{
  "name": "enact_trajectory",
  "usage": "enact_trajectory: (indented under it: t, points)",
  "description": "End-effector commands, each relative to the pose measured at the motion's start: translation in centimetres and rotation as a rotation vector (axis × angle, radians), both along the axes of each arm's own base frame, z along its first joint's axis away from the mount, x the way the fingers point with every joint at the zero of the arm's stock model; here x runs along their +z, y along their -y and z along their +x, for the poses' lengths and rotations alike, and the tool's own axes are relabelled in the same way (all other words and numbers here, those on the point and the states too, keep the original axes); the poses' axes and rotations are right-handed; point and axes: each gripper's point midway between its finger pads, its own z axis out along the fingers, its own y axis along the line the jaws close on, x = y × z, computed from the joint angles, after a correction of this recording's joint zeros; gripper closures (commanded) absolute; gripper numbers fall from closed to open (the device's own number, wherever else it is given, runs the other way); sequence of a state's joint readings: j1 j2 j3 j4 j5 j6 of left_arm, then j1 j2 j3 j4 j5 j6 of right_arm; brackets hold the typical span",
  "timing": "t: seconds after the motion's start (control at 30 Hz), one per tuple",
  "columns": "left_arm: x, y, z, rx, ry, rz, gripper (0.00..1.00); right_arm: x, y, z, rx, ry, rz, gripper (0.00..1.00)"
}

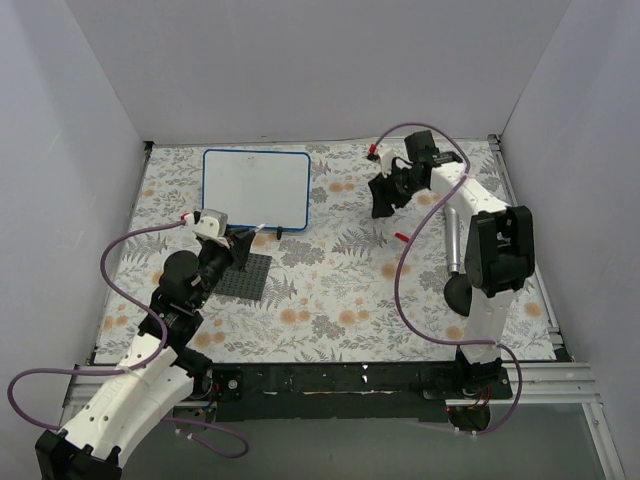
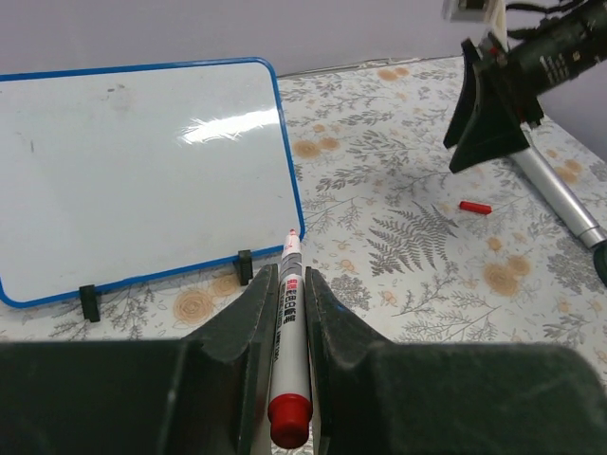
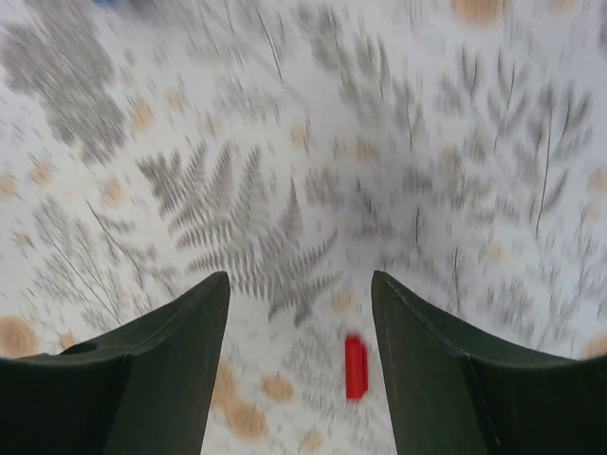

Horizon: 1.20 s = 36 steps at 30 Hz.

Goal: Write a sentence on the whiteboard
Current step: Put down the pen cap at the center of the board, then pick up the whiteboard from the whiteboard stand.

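Left wrist view: we saw the left gripper [image 2: 289, 277] pinching a marker [image 2: 288, 341], its tip pointing at the near edge of the whiteboard [image 2: 133, 171] on the table's far left. The right gripper [image 3: 301, 284] hung spread wide over a small red cap [image 3: 356, 367].

Bare table [image 1: 330, 290] stretches between the whiteboard [image 1: 256, 188] and the right pincer [image 3: 299, 284]; the dark plate [image 1: 245, 275] sits before the whiteboard.

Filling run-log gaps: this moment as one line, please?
left end effector: shut on marker, tip near whiteboard corner | right end effector: open above red cap | whiteboard: no lettering
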State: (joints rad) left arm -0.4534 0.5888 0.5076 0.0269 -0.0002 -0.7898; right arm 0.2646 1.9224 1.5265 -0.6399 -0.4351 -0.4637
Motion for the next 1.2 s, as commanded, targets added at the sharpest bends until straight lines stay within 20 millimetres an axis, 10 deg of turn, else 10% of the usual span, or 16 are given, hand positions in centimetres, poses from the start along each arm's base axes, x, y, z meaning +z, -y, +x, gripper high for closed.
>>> enact_trajectory:
  t: [0.0, 0.23, 0.47, 0.9, 1.07, 1.1, 1.13, 1.17]
  points:
    - [-0.1, -2.3, 0.6, 0.112, 0.022, 0.046, 1.00, 5.8, -7.2, 2.2, 0.177, -0.027, 0.360, 0.31]
    - [-0.2, -5.0, 1.0, 0.247, 0.042, 0.061, 1.00, 4.2, -15.0, 5.5, 0.140, -0.178, 0.579, 0.33]
    - [-1.1, -5.5, 1.7, 0.274, 0.018, 0.082, 1.00, 5.6, -18.4, 9.1, 0.027, -0.145, 0.734, 0.33]
    - [-2.0, -5.7, 2.3, 0.276, -0.011, 0.090, 1.00, 6.1, -23.7, 7.6, 0.117, -0.300, 0.940, 0.39]
    - [-1.9, -5.8, 2.2, 0.280, -0.013, 0.073, 1.00, 6.0, -24.8, 7.2, 0.143, -0.337, 0.995, 0.62]
    - [-2.0, -5.8, 2.2, 0.283, -0.015, 0.074, 1.00, 6.2, -25.0, 7.1, 0.151, -0.337, 1.004, 0.69]
    - [-2.1, -5.9, 2.2, 0.287, -0.016, 0.075, 1.00, 6.1, -25.0, 7.1, 0.153, -0.337, 1.006, 0.98]
    - [-1.9, -5.9, 2.2, 0.289, -0.011, 0.072, 1.00, 6.3, -25.0, 7.1, 0.157, -0.333, 1.009, 0.99]
